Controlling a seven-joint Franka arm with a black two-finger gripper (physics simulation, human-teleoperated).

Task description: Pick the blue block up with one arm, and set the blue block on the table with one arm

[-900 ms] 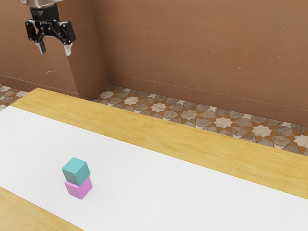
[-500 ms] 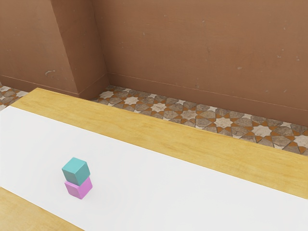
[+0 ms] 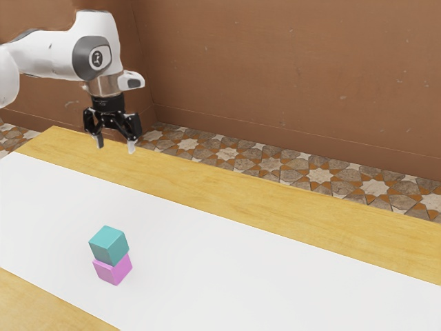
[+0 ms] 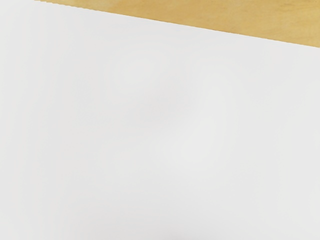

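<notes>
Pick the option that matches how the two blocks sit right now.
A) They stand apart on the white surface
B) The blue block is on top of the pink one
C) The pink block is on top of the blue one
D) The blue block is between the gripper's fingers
B: the blue block rests on the pink block, which sits on the white surface.

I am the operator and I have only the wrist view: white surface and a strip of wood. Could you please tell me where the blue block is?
Observer: The blue block sits on top of the pink block.
Operator: Thank you. Do we hold something now?
Observer: No, the gripper is open and empty.
Operator: And is there something lying on the blue block?
Observer: No, its top face is bare.
</notes>
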